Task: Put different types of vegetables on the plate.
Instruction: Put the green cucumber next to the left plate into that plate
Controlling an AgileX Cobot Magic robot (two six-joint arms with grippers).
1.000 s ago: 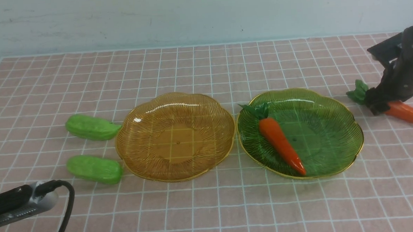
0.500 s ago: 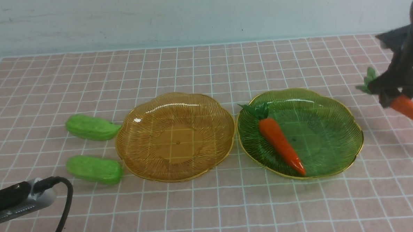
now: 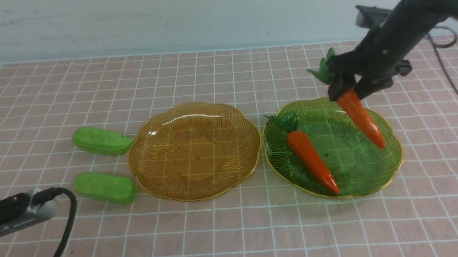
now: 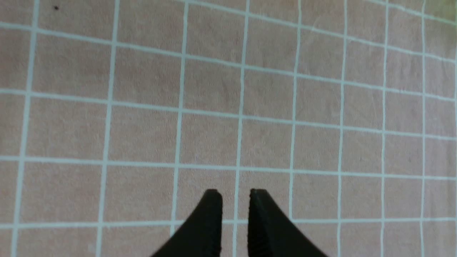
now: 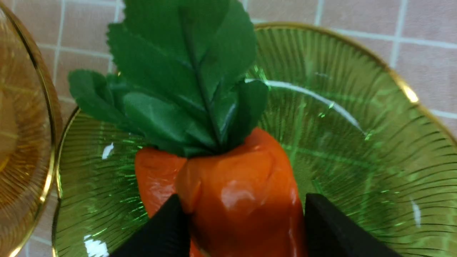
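Pale blue-grey wall (image 3: 170, 19) closes the far side, and below it the tabletop (image 3: 233, 228) is spread with a pink cloth ruled in white squares. Two ribbed glass plates sit side by side at its middle with their rims nearly touching: the amber plate (image 3: 194, 151), toward the left edge, holds nothing, and the green plate (image 3: 350, 158) lies toward the right edge. The black right arm (image 3: 402, 24) reaches in from the far right corner and slopes down to the green plate's far rim. Its right gripper (image 3: 347, 90) pinches the held carrot (image 3: 362, 119) at the thick end just under the leaves; the wrist view shows both black fingertips pressed against the orange sides. That carrot hangs tilted over the far right part of the green plate, leaves up and tip low; whether the tip touches the glass cannot be told. The other carrot (image 3: 311, 159) lies in the plate's left half, leaves at the far left rim and tip close to the near rim. Both cucumbers lie on the cloth on the amber plate's left: the far cucumber (image 3: 102, 141) with one end at the rim, the near cucumber (image 3: 104, 188) just beside the near left rim. The left arm (image 3: 12, 217) sits at the near left corner, and its left gripper (image 4: 235, 194) hangs over bare cloth, tips slightly parted, holding nothing.
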